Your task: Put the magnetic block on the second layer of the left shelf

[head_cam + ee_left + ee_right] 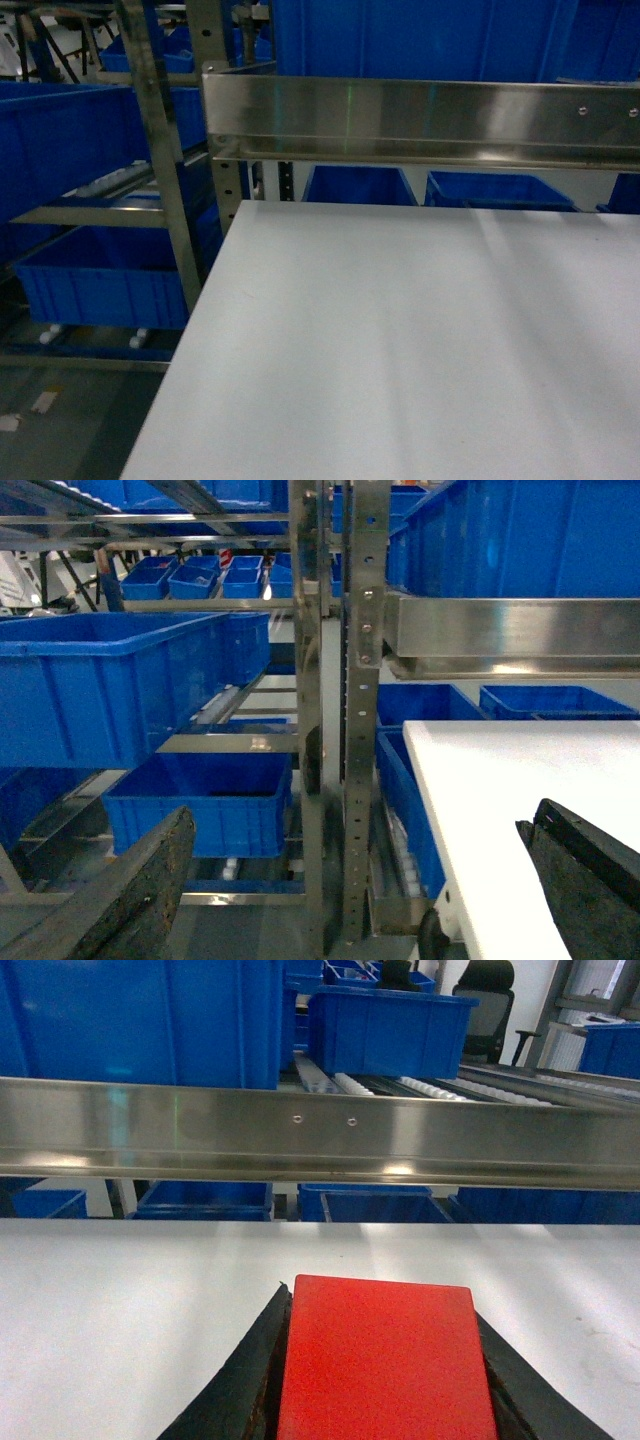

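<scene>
The magnetic block (385, 1360) is a bright red cube filling the bottom of the right wrist view. My right gripper (380, 1305) is shut on it, black fingers pressed to both its sides, just above the white tabletop (120, 1300). My left gripper (358, 820) is open with nothing between its fingers (150, 880), beside the table's left edge. The left shelf second layer holds a large deep blue crate (100, 690), ahead and to the left of that gripper; the same crate (60, 140) sits at upper left in the head view. Neither gripper shows in the head view.
A steel cross beam (420, 115) runs above the far edge of the white tabletop (400, 350). Square steel posts (358, 730) stand between table and left rack. A lower blue crate (200, 800) sits under the second layer. Smaller blue crates (200, 578) stand further back.
</scene>
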You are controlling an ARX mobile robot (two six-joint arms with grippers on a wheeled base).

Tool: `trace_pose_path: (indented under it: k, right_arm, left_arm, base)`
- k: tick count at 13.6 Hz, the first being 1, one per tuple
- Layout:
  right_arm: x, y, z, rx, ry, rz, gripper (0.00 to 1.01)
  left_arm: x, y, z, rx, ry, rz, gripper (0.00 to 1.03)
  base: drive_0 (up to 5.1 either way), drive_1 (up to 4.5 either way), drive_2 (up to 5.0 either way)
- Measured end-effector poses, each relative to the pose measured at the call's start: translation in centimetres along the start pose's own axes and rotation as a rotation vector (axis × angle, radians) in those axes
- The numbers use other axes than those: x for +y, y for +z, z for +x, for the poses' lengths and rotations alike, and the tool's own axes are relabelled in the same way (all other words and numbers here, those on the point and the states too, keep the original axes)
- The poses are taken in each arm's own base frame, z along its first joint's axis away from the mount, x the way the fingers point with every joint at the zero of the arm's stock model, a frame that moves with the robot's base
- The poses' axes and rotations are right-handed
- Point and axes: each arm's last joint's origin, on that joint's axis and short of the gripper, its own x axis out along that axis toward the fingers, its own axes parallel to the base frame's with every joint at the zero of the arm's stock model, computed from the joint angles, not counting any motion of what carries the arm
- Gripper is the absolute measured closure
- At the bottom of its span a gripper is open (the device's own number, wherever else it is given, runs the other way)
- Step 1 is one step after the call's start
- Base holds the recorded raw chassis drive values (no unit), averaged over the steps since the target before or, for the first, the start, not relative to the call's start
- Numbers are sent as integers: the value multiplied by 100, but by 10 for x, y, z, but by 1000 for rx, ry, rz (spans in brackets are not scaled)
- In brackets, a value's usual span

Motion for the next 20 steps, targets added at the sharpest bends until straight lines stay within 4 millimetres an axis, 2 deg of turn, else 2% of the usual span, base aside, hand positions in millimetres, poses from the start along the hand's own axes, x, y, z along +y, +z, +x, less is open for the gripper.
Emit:
trace_pose_path:
  k: [20]
  right_arm:
    - [0,0,0,0,0,0,67]
  left_arm:
    - [0,0,0,0,-1,0,5]
  base:
    - [-496,244,244]
